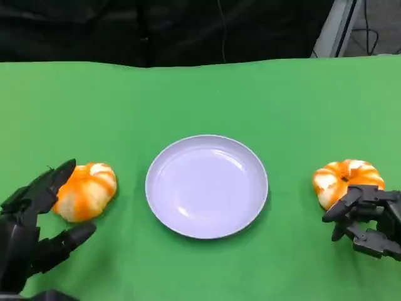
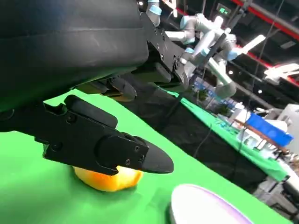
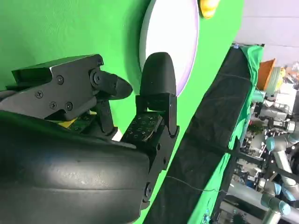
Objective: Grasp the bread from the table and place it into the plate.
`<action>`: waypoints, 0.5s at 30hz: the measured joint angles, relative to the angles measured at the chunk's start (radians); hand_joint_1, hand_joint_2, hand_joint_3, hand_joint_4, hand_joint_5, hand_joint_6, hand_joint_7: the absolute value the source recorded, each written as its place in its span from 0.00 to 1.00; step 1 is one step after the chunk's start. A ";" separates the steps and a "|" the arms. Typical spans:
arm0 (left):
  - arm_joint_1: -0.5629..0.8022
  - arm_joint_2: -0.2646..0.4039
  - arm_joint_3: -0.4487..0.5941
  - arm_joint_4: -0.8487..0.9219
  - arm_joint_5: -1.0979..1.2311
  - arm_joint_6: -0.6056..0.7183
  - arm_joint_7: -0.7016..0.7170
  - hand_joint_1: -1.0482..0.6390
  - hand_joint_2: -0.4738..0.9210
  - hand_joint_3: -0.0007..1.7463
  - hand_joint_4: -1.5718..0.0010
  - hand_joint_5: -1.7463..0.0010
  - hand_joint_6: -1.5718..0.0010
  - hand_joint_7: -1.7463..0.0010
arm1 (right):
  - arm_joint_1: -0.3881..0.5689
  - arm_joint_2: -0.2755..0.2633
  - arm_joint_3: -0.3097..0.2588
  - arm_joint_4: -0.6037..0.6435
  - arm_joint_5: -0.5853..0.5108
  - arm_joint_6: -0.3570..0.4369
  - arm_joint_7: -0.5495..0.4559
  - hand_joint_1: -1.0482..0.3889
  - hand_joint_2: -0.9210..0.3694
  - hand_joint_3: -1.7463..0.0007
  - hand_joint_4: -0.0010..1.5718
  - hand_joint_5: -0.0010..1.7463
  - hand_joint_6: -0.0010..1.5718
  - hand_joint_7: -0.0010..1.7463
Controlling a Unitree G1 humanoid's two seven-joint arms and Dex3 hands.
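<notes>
A white plate (image 1: 207,186) lies bare in the middle of the green table. One orange-and-white bread (image 1: 86,190) sits to its left, another bread (image 1: 346,177) to its right. My left hand (image 1: 34,232) lies just beside the left bread with its fingers spread on either side, holding nothing. The left wrist view has a finger (image 2: 105,145) hovering over that bread (image 2: 108,179), the plate (image 2: 205,205) beyond. My right hand (image 1: 369,219) sits at the near edge of the right bread, fingers apart. From the right wrist, its fingers (image 3: 156,79) point toward the plate (image 3: 170,37) and the far bread (image 3: 209,7).
The green table (image 1: 282,113) ends at a far edge against a dark backdrop. Open cloth runs between each bread and the plate. Other robot arms (image 2: 210,32) and benches stand well off the table.
</notes>
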 measured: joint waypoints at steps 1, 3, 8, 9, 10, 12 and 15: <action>-0.016 0.016 -0.009 0.008 0.010 0.031 -0.003 0.23 1.00 0.04 0.74 1.00 0.77 1.00 | 0.000 0.000 0.000 0.000 0.000 0.000 -0.001 0.75 0.06 0.67 0.56 0.78 0.61 0.52; -0.039 0.040 -0.021 0.016 0.013 0.063 -0.003 0.23 1.00 0.04 0.74 1.00 0.77 1.00 | 0.000 0.000 0.000 0.000 0.000 0.000 -0.002 0.75 0.06 0.67 0.57 0.78 0.61 0.52; -0.062 0.049 -0.057 0.038 0.007 0.077 -0.002 0.22 1.00 0.04 0.74 1.00 0.77 1.00 | 0.000 0.000 0.000 0.001 0.000 0.000 -0.002 0.75 0.05 0.68 0.56 0.78 0.61 0.52; -0.066 0.050 -0.061 0.052 0.003 0.079 -0.002 0.22 1.00 0.04 0.74 1.00 0.77 1.00 | 0.000 0.000 0.000 0.002 0.000 0.000 -0.002 0.75 0.05 0.68 0.56 0.78 0.61 0.52; -0.072 0.053 -0.066 0.063 0.002 0.080 -0.002 0.22 1.00 0.04 0.74 1.00 0.76 1.00 | 0.000 0.000 0.000 0.002 0.000 0.000 -0.002 0.75 0.05 0.68 0.56 0.78 0.61 0.52; -0.081 0.058 -0.075 0.072 -0.002 0.080 -0.002 0.22 1.00 0.04 0.74 1.00 0.76 1.00 | 0.000 0.000 0.000 0.003 0.000 -0.001 -0.002 0.75 0.05 0.68 0.56 0.78 0.61 0.52; -0.089 0.064 -0.085 0.081 -0.010 0.082 -0.002 0.22 1.00 0.03 0.74 1.00 0.76 1.00 | 0.000 0.000 0.000 0.003 0.000 -0.001 -0.002 0.75 0.05 0.68 0.56 0.78 0.61 0.52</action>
